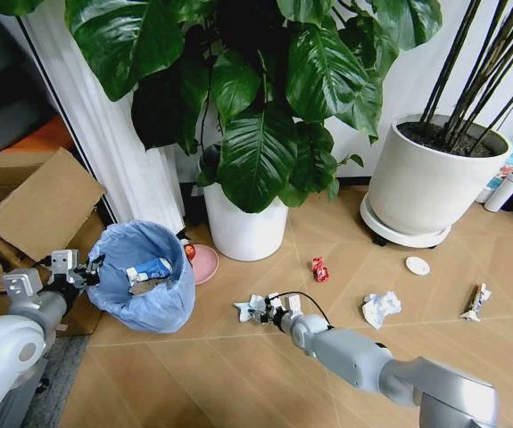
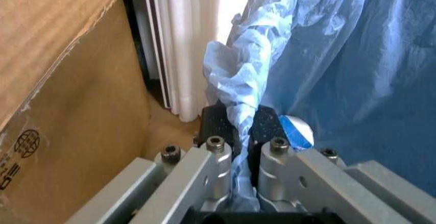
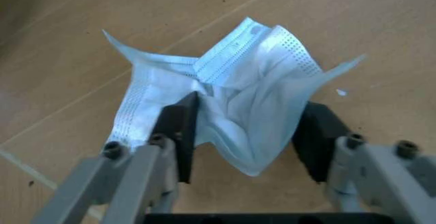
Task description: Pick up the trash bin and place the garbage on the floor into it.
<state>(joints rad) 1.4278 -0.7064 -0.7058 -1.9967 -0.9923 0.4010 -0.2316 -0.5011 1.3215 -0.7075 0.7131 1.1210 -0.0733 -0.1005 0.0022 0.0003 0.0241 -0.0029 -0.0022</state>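
Observation:
The trash bin point(image 1: 149, 299), lined with a crinkly light-blue bag, is held up off the floor point(image 1: 238, 374) at the left, with a blue-and-white packet point(image 1: 149, 269) inside. My left gripper point(image 1: 91, 267) is at its near-left rim, shut point(image 2: 242, 127) on a bunched fold of the bag point(image 2: 242, 76). My right gripper point(image 1: 260, 309) is low over the planks, open point(image 3: 248, 127) with its fingers either side of a crumpled pale-blue face mask point(image 3: 238, 81) point(image 1: 244, 309). More garbage lies to the right: a red wrapper point(image 1: 319, 268), a paper wad point(image 1: 380, 308), a white disc point(image 1: 417, 265) and a slim wrapper point(image 1: 476, 301).
A white pot point(image 1: 243, 227) with a large leafy plant stands just behind the bin, beside a pink dish point(image 1: 204, 263). A bigger white pot point(image 1: 434, 183) on a wheeled base is at the back right, a white bottle point(image 1: 505, 190) beyond it. Cardboard boxes point(image 1: 37, 209) crowd the left.

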